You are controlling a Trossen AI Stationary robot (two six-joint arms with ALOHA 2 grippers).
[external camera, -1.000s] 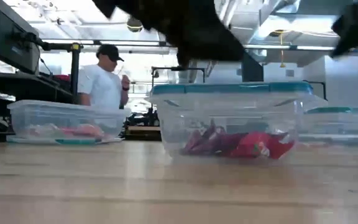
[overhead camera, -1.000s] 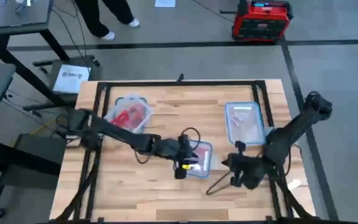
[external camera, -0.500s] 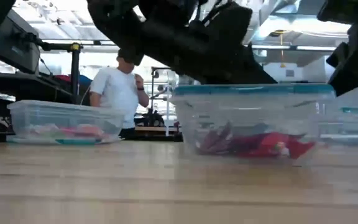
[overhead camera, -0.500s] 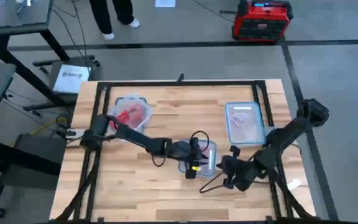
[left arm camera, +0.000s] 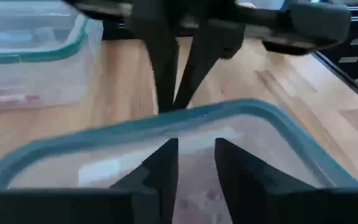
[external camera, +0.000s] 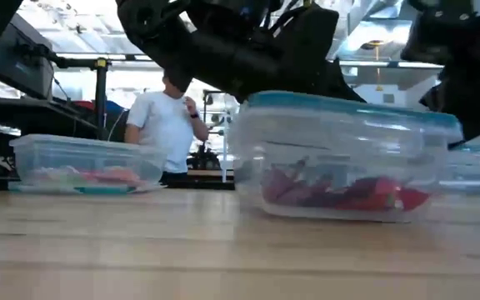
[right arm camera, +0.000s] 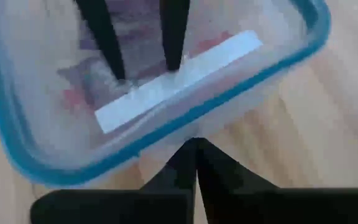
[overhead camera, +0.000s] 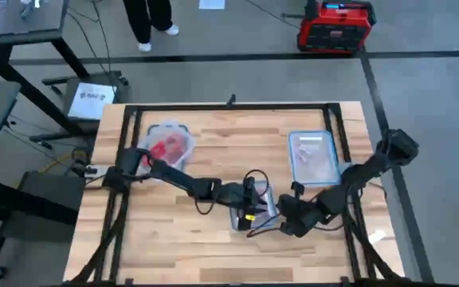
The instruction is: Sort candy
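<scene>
Clear tubs on a pale wooden surface (overhead camera: 213, 239)

Three clear rectangular plastic tubs with bluish rims: one (overhead camera: 255, 207) between both claws, one (overhead camera: 314, 158) beyond the right claw, one (overhead camera: 168, 144) well left.
</scene>
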